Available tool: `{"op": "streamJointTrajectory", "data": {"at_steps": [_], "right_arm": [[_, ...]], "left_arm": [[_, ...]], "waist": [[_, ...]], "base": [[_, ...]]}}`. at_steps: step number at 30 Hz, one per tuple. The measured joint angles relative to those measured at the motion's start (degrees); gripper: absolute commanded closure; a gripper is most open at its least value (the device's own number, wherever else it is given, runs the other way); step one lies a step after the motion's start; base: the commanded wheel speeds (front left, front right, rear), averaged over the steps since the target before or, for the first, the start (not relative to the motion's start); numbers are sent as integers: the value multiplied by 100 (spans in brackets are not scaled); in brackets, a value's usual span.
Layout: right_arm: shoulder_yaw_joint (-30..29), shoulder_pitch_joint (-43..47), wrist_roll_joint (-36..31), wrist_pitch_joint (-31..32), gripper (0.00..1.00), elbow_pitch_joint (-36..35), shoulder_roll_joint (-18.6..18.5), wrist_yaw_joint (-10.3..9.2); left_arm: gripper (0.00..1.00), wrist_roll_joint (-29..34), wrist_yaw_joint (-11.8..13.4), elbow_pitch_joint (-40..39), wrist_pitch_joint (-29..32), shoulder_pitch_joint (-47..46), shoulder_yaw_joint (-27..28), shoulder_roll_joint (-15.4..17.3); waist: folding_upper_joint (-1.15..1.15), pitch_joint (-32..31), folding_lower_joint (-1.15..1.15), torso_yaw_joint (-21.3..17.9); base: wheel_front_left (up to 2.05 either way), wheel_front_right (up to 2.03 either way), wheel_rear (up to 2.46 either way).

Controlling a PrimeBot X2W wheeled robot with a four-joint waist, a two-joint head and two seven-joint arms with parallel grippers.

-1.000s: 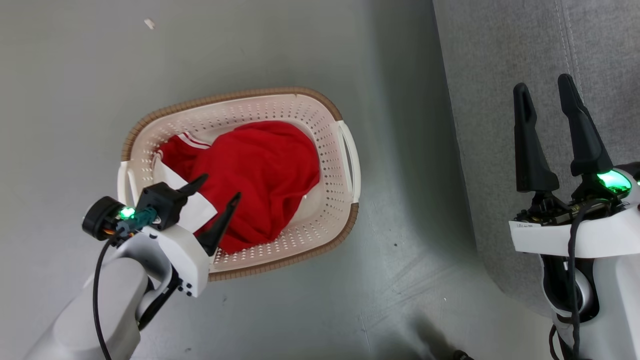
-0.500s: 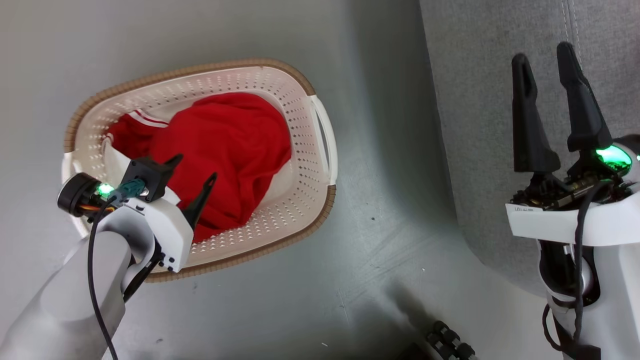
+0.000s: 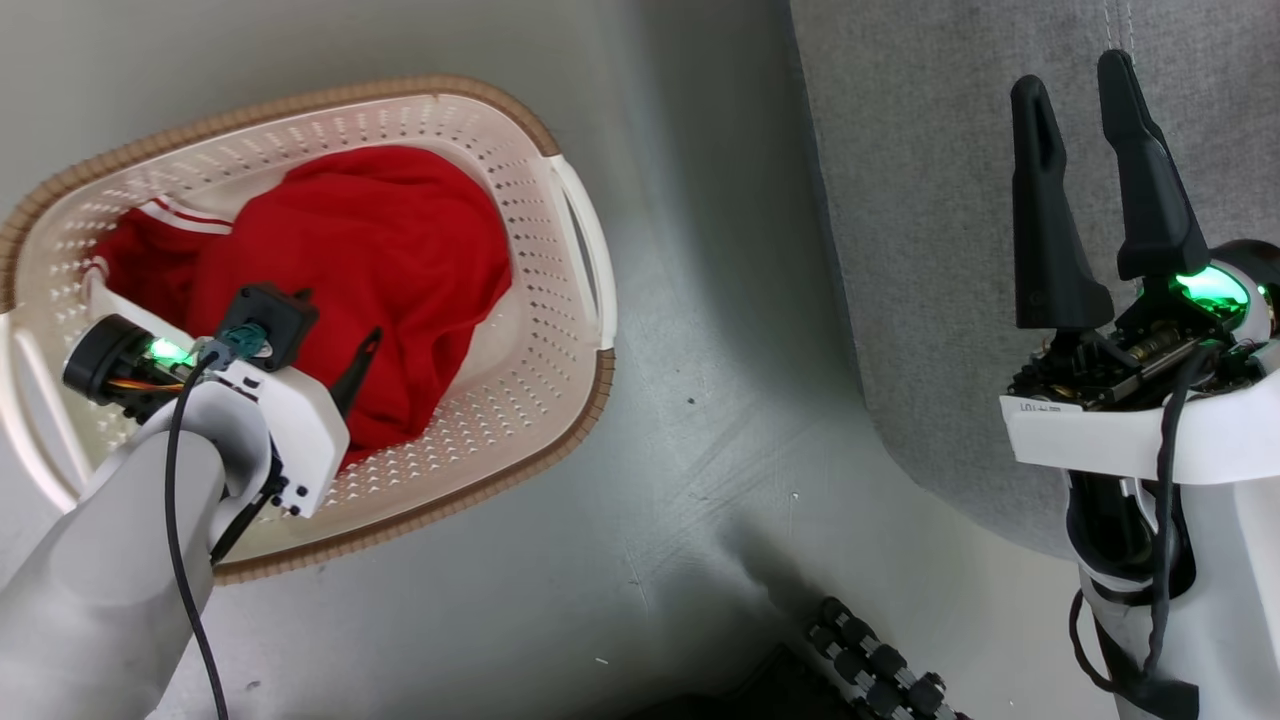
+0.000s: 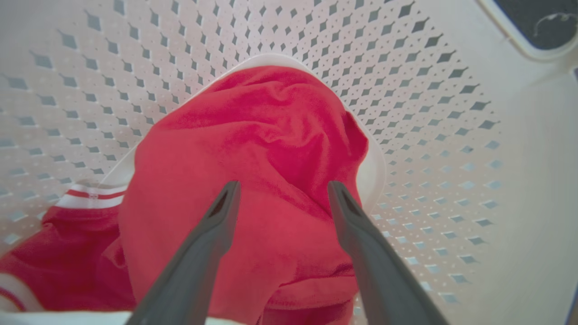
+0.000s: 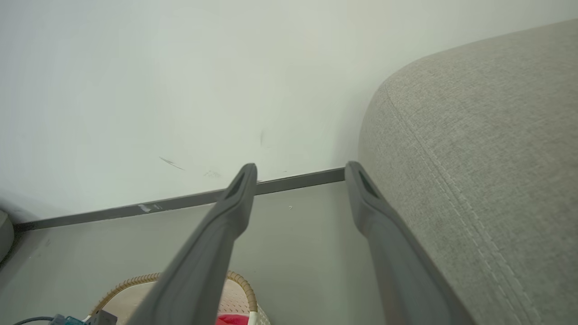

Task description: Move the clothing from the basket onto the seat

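Note:
The cream basket point(image 3: 548, 330) with a brown rim stands on the floor at the left, and the red clothing point(image 3: 380, 230) with white stripes lies heaped inside it. My left gripper point(image 3: 340, 315) is open and reaches down into the basket just above the heap. In the left wrist view the left gripper point(image 4: 283, 185) has red clothing point(image 4: 253, 135) between and beyond its spread fingers, against the perforated basket wall point(image 4: 406, 113). My right gripper point(image 3: 1072, 72) is open and empty, raised over the grey-green seat point(image 3: 920, 200). The right gripper point(image 5: 301, 167) points at the wall beside the seat point(image 5: 487, 135).
Grey floor point(image 3: 700, 420) separates the basket from the seat. A white basket handle point(image 3: 585, 240) faces the seat. A dark ribbed part of my base point(image 3: 870, 670) shows at the bottom. A dark baseboard point(image 5: 293, 180) runs along the pale wall.
The camera has moved, so the whole picture has shifted left. My left gripper has sunk a little deeper into the basket toward the clothing. Both grippers stay open.

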Motion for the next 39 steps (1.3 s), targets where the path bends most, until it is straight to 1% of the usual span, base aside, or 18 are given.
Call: {"op": "streamJointTrajectory", "data": {"at_steps": [7, 11, 13, 20, 24, 27, 33, 39], "right_arm": [[125, -108, 108, 0, 0, -20, 3, 0], [158, -131, 199, 0, 0, -22, 4, 0], [172, -232, 240, 0, 0, -33, 4, 0], [216, -263, 241, 0, 0, -40, 5, 0], [240, -317, 271, 0, 0, -38, 7, 0], [243, -325, 330, 0, 0, -40, 9, 0], [218, -326, 343, 0, 0, -41, 9, 0], [219, -326, 344, 0, 0, -19, 11, 0]], "left_arm": [[0, 110, 171, 297, 129, -97, 4, 115], [0, 142, 197, 350, 133, -205, 8, 154], [0, 160, 297, 450, 257, -255, 8, 145], [0, 297, 506, 661, 455, -331, -19, 165], [0, 488, 535, 727, 575, -394, -175, 236], [0, 773, 538, 770, 641, -410, -382, 328], [0, 926, 725, 839, 715, -509, -479, 330], [0, 1273, 739, 1029, 1040, -608, -769, 388]], "waist": [[0, 194, 0, -220], [0, 287, 0, -331], [0, 349, 0, -403], [0, 468, 0, -509], [0, 507, 0, -535], [0, 537, 0, -557], [0, 572, 0, -574], [0, 566, 0, -575]], "base": [[0, 0, 0], [0, 0, 0], [0, 0, 0], [0, 0, 0], [0, 0, 0], [0, 0, 0], [0, 0, 0], [0, 0, 0]]}}
